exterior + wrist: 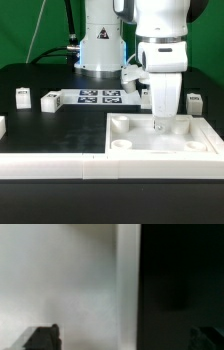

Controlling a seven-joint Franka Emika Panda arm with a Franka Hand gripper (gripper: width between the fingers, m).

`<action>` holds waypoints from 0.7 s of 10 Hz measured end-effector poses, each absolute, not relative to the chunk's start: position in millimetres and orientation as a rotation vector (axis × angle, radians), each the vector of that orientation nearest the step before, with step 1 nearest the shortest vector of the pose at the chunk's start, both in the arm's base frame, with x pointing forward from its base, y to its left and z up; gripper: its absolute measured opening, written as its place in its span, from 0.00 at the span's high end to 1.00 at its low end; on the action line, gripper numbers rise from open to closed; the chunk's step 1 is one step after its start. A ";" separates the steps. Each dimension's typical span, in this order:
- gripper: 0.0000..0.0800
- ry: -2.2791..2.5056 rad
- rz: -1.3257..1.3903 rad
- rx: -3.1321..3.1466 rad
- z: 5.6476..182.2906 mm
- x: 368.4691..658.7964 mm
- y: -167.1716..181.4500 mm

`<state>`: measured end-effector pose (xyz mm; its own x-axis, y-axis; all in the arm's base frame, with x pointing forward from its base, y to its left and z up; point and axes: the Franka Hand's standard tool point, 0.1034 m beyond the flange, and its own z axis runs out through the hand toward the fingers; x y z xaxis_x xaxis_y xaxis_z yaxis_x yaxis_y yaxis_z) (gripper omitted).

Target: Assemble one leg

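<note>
Leg stands loose and untouched on the bench, just beyond the far right corner of the big white panel that fills the near right. Over that panel's far edge the arm holds its pincer low, and the wrist view shows the fingers wide apart with the panel's edge between them; the marker board lies further left, with two other legs past it. Small, rigid, light and smooth-faced, the leg would probably tip or slip easily, so I would clamp it squarely across two flat opposite sides near its middle.
</note>
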<state>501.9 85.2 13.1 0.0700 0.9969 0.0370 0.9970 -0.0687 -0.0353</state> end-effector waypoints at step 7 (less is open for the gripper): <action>0.19 -1.849 -0.012 -2.500 46.5 476.0 121.1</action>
